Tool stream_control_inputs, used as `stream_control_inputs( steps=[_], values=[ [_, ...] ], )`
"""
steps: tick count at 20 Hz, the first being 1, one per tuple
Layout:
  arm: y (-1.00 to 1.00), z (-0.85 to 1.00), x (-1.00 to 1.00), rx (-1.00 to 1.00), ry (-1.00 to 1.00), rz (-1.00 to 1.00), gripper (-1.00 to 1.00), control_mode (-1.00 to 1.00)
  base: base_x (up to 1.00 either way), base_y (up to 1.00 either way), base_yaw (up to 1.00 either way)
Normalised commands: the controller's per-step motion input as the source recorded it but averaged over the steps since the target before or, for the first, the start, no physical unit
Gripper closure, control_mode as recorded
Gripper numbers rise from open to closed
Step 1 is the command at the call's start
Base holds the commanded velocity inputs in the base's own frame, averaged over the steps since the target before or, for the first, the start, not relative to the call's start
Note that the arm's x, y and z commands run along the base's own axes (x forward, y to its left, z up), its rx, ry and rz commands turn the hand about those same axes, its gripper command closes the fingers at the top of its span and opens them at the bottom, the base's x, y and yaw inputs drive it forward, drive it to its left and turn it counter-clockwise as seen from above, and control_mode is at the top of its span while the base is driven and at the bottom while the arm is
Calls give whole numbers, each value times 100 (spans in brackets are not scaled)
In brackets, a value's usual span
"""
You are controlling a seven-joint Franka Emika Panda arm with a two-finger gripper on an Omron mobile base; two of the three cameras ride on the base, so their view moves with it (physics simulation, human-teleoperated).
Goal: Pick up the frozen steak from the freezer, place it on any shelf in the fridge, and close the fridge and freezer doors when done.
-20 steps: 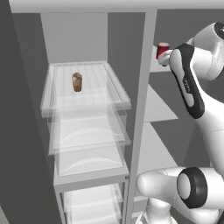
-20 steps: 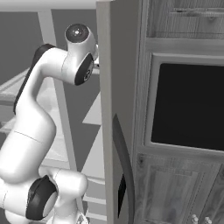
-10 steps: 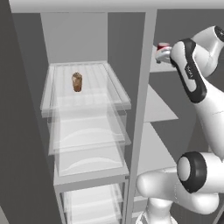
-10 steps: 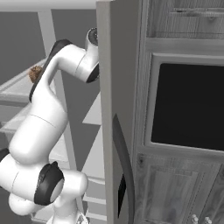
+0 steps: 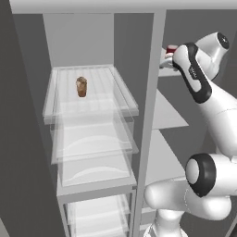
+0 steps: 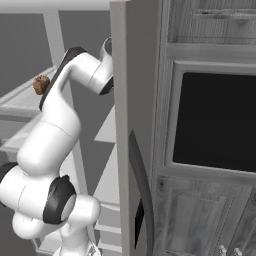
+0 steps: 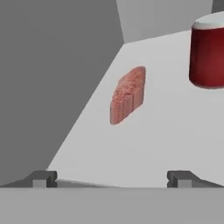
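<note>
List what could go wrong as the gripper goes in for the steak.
1. The red can stands on the same freezer shelf near the frozen steak; a wide approach by the open gripper might knock it.
2. The steak lies close to the side wall, so one finger may scrape it.
</note>
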Motion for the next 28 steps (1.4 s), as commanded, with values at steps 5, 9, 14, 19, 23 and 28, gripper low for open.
stream_control_inputs(
  steps=[5, 9, 14, 19, 23, 28],
  values=[
    [18, -3, 39, -5, -7, 0, -100, -100, 0, 0, 0],
    [8, -4, 43, -2, 0, 0, -100, -100, 0, 0, 0],
    [0, -9, 40, 0, 0, 0, -100, -100, 0, 0, 0],
    [0, -10, 36, 0, 0, 0, -100, -100, 0, 0, 0],
    [0, -20, 38, 0, 0, 0, -100, -100, 0, 0, 0],
    [0, -22, 38, 0, 0, 0, -100, -100, 0, 0, 0]
  ],
)
